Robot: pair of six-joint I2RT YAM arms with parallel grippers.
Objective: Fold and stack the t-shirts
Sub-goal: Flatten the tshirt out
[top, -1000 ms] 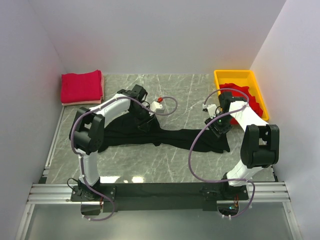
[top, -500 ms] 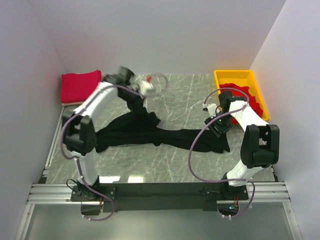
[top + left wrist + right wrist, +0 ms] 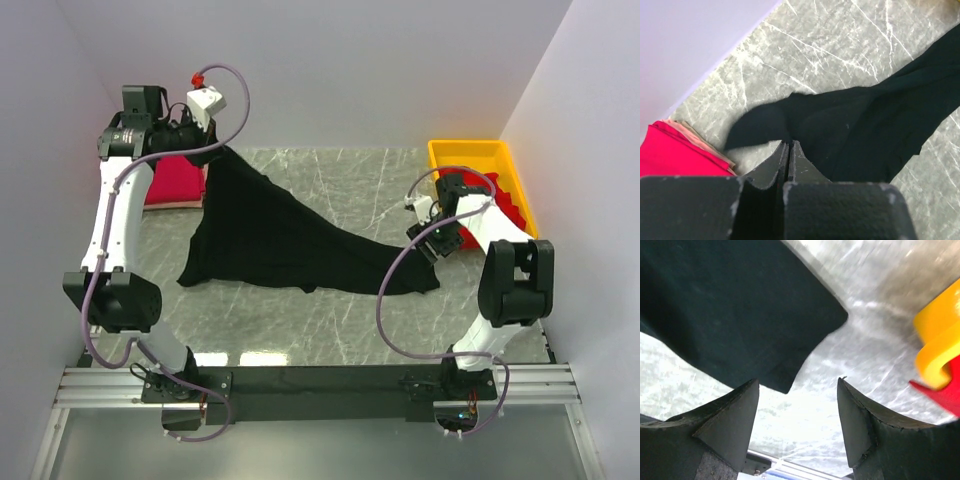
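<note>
The black t-shirt (image 3: 270,235) hangs stretched from my raised left gripper (image 3: 212,150) at the back left down to the table, its far end trailing toward the right arm. In the left wrist view my left gripper (image 3: 788,142) is shut on the shirt's black cloth (image 3: 865,130). My right gripper (image 3: 436,243) is open and empty beside the shirt's right end; in the right wrist view (image 3: 797,385) the cloth edge (image 3: 740,310) lies just ahead of it. A folded red t-shirt (image 3: 172,180) lies at the back left. More red cloth (image 3: 505,205) fills the tray.
A yellow plastic tray (image 3: 470,152) stands at the back right against the wall, its corner in the right wrist view (image 3: 937,345). White walls close the table on three sides. The folded red stack shows in the left wrist view (image 3: 675,155).
My left gripper has lifted the black shirt high and swung it to the back left, above the folded red shirt. The shirt's right end slid left, free of my now open right gripper.
</note>
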